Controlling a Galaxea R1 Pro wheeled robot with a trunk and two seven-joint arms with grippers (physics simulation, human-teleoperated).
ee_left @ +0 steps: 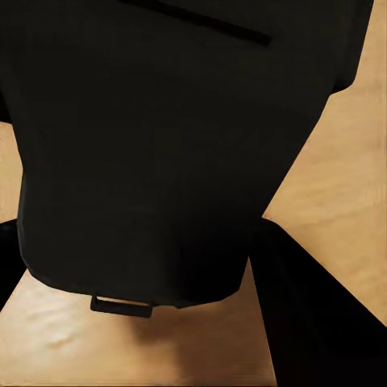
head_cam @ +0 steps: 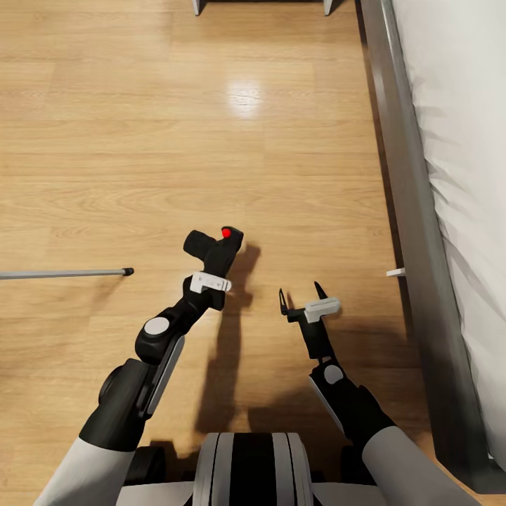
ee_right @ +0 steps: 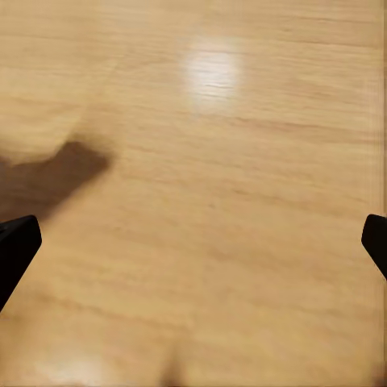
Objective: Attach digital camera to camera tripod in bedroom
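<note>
Left pincer [head_cam: 214, 258] grips digital camera [head_cam: 219, 247]; unlabelled.

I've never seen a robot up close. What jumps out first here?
The small black boxy camera with a round red button, gripped in the left gripper above the light wood floor. Beside it the right gripper hangs open and empty, and a grey bed frame runs along the right.

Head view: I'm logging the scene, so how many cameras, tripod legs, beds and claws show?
Camera: 1
Tripod leg: 1
Bed: 1
Claws, left claw and right claw: 2
Total: 5
</note>
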